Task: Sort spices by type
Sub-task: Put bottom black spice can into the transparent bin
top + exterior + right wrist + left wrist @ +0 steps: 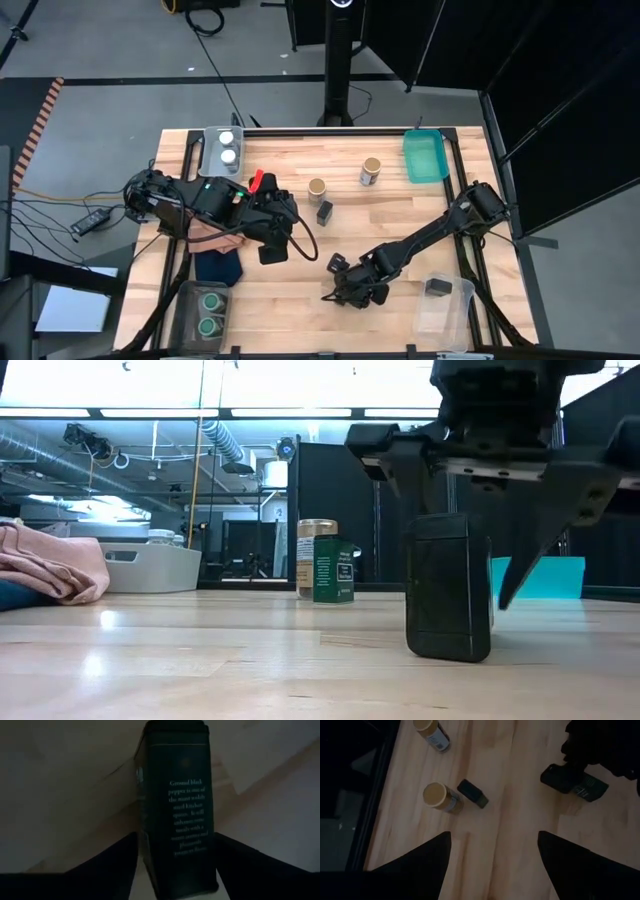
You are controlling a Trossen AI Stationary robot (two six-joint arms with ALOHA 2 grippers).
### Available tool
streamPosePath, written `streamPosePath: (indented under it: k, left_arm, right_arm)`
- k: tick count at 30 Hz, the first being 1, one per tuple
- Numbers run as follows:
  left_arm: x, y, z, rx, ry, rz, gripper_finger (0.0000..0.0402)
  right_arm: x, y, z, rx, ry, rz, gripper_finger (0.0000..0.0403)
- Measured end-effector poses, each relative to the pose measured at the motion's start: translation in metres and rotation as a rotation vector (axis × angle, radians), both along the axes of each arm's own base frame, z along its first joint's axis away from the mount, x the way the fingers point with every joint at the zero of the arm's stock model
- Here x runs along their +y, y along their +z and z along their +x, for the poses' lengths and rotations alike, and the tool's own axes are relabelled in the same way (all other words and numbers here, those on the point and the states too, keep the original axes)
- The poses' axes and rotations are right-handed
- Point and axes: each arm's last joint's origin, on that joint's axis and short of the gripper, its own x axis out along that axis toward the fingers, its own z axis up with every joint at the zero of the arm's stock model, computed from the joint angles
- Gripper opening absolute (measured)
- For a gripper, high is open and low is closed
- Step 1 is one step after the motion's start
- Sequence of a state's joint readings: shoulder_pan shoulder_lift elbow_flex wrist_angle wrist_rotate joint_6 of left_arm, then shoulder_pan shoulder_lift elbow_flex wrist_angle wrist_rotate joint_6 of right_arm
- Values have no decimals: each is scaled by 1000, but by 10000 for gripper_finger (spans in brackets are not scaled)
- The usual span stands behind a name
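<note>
A black pepper tin (177, 810) lies on its narrow side on the table (448, 585) near the near edge. My right gripper (455, 560) hangs over it, open, one finger on each side; a gap shows beside one finger. My left gripper (492, 837) hovers open over the table's middle (272, 248). Another black tin (325, 212) stands beside a tan-lidded jar (317, 190); the second tan-lidded jar (371, 172) is farther back. Two white-lidded jars (227, 148) sit in a grey tray, two green-lidded jars (210, 312) in a dark tray, and a third tin (438, 287) in a clear box.
A pink-brown cloth (205, 235) and a navy cloth (218, 266) lie under my left arm. A teal bin (425, 157) stands at the far right corner. Bare wood lies between the two grippers and along the near edge.
</note>
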State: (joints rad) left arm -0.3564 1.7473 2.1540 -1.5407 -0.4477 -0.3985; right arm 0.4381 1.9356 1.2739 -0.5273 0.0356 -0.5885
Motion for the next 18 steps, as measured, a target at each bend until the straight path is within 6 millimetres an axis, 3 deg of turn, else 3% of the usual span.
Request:
streamPosePath:
  k: [11,18]
  left_arm:
    - [-1,1,2,-20,0,-8,302]
    - [-1,1,2,-25,1,-11,302]
  right_arm:
    - [6,25,7,18,-37,41,271]
    - [8,22,7,48,-22,64,263]
